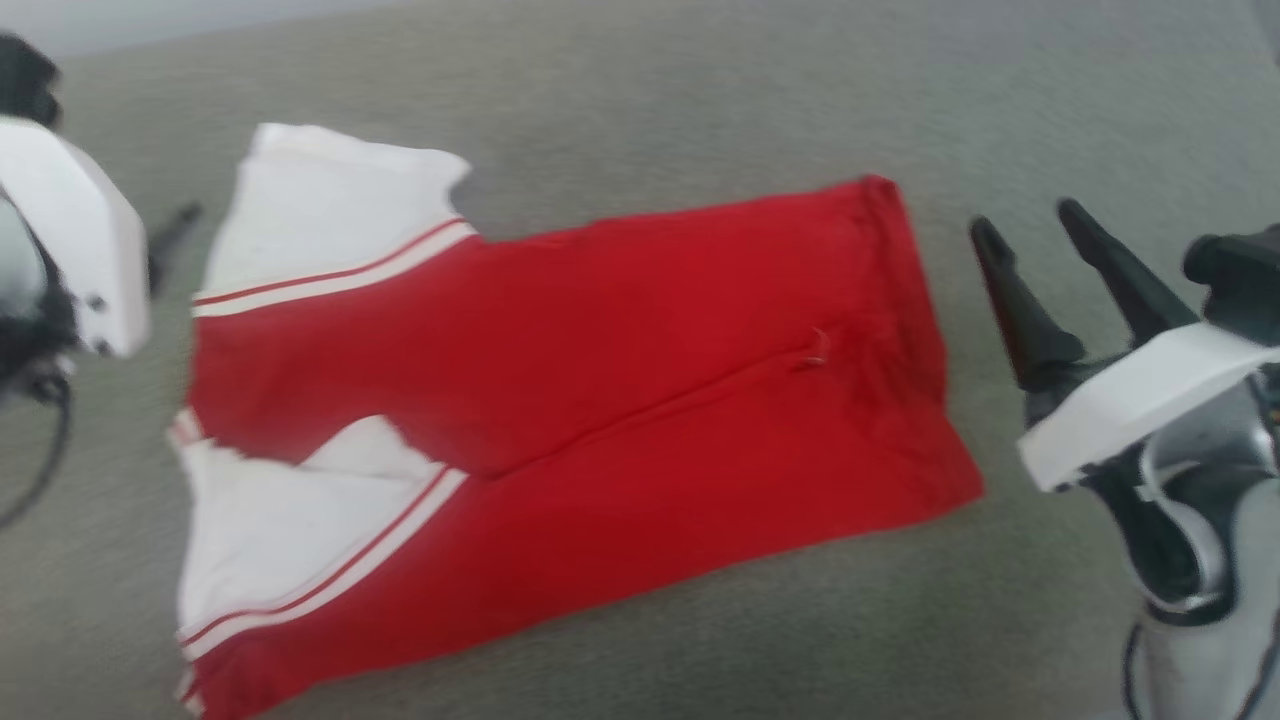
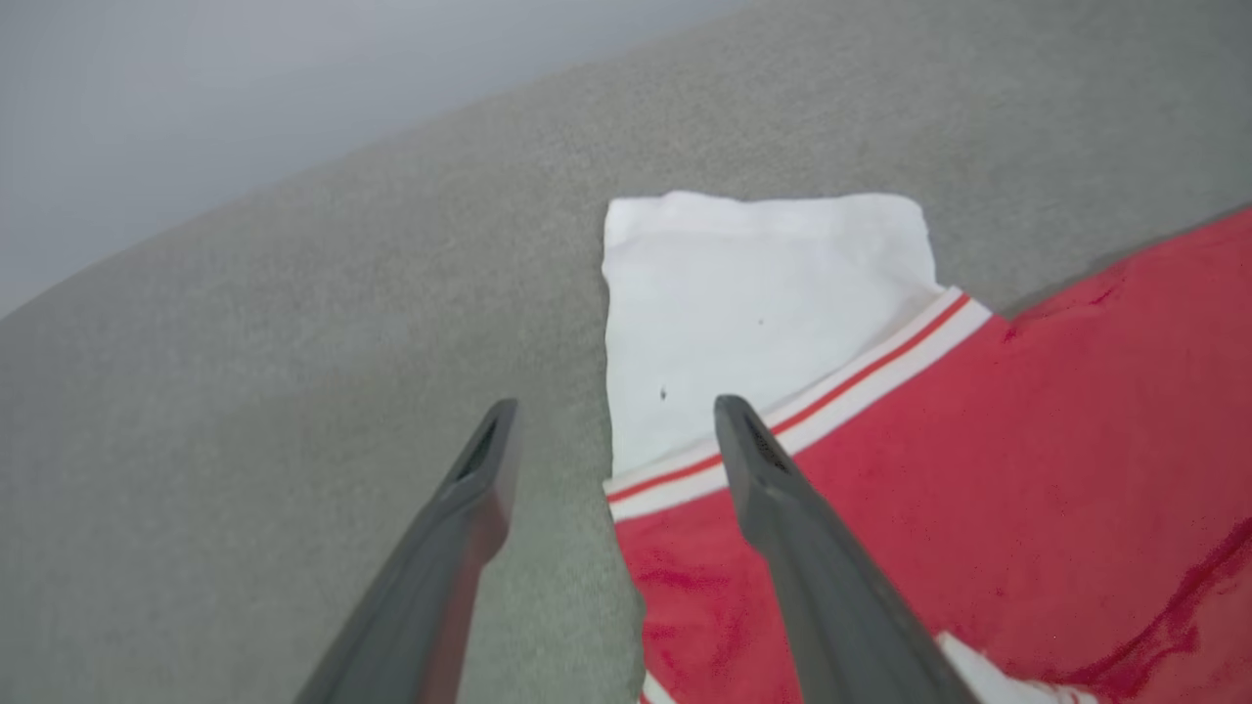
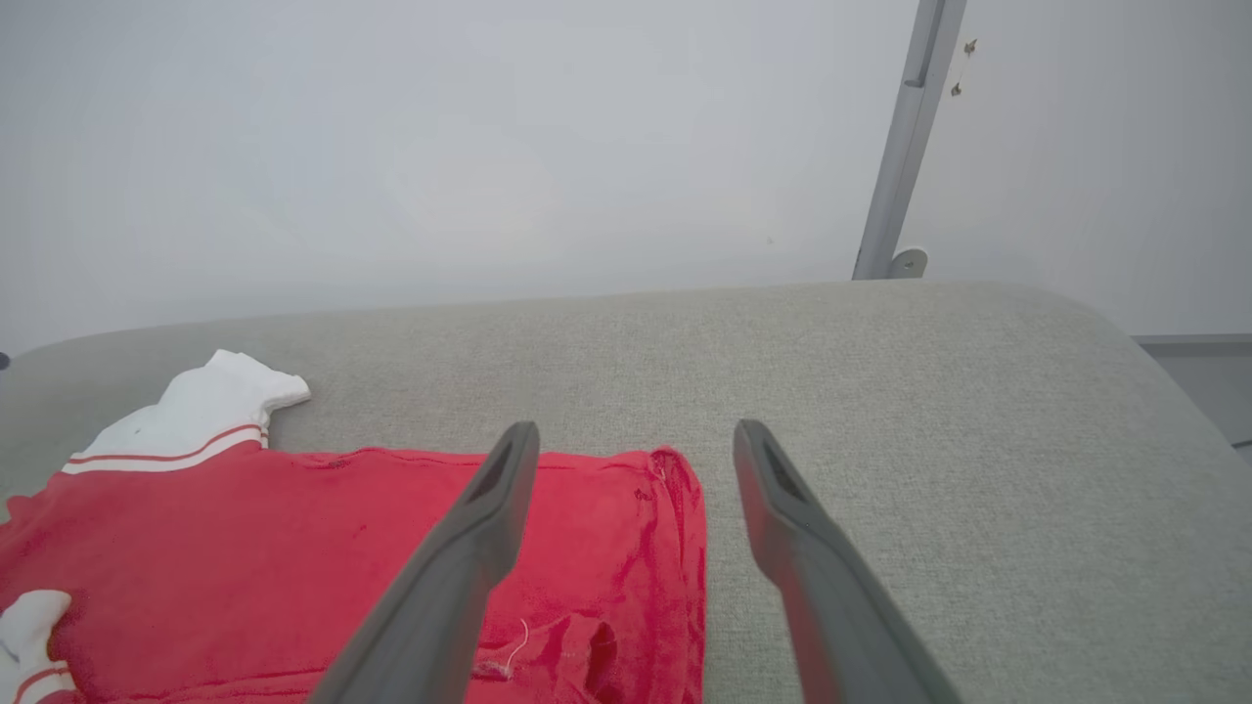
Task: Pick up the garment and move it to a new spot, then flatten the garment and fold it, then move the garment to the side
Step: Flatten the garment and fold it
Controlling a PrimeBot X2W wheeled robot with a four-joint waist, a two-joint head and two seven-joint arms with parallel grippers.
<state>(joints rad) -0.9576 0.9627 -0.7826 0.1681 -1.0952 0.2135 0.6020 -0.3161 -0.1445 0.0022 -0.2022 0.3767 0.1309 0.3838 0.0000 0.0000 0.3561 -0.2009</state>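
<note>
The garment (image 1: 600, 400), a bright-red shirt with white sleeves, lies folded lengthwise and flat on the grey cushion (image 1: 700, 110), sleeves to the left. My left gripper (image 2: 614, 411) hangs open and empty above its upper white sleeve (image 2: 753, 303), one finger over the striped seam and the other over bare cushion. In the head view one dark finger (image 1: 172, 238) of it shows left of that sleeve. My right gripper (image 1: 1030, 230) stands open and empty just right of the shirt's hem. In the right wrist view the right gripper (image 3: 636, 430) straddles the hem edge of the garment (image 3: 293, 548).
The grey cushion (image 3: 929, 440) stretches wide to the right of the shirt and drops off at its rounded right end. A pale wall and a grey metal post (image 3: 910, 147) stand behind it. A dark cable (image 1: 40, 470) hangs by my left arm.
</note>
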